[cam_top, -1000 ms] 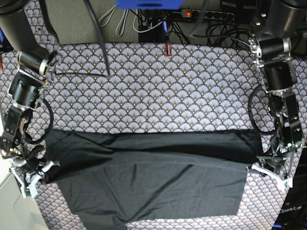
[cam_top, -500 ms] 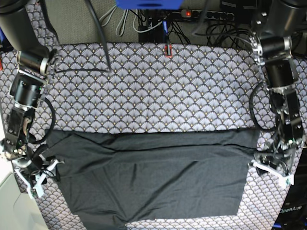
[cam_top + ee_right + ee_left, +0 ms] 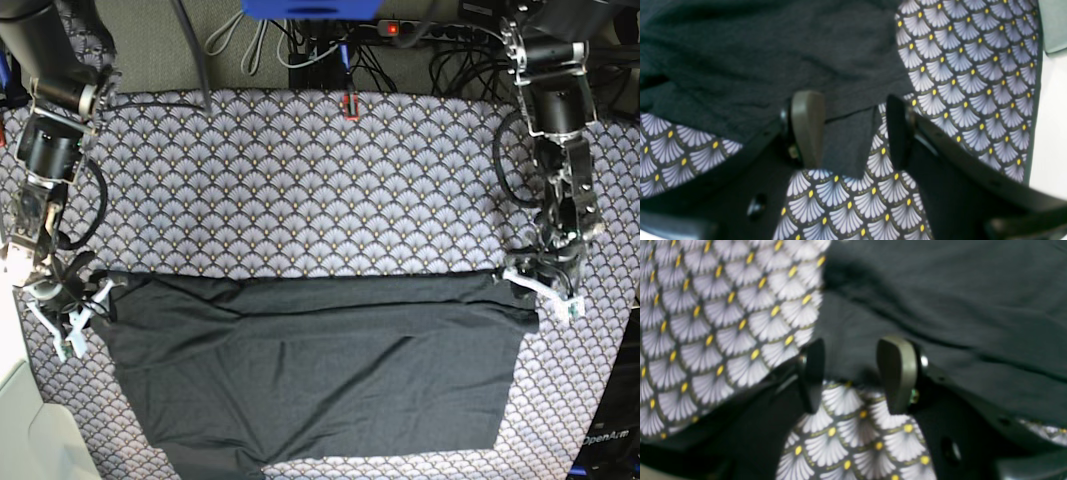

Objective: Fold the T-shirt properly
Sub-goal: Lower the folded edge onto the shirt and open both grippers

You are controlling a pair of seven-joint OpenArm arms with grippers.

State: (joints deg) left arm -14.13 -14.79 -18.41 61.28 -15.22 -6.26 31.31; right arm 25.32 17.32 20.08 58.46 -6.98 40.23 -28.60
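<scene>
Base view, nearest edge first: one T-shirt (image 3: 310, 375), dark charcoal, spread flat across the near half of the tabletop (image 3: 300, 180), its bottom edge running past the frame at lower left, its far edge folded over in a straight band from side to side. Grey fan-scale cloth bare on the whole far half, with narrow strips of it free on both sides of the shirt. Two arms, one per side, each at a far corner of the shirt. Right pincer (image 3: 62, 318) at the corner on the view's left, left pincer (image 3: 545, 290) at the corner on the view's right. Beyond the far edge, cables and a power strip (image 3: 440, 30).

Wrist views: left pincer (image 3: 853, 373) spread, shirt edge lying between its fingers, untouched by either pad. Right pincer (image 3: 855, 130) likewise spread, a flap of shirt hem (image 3: 846, 143) between the fingers, close beside one pad.
</scene>
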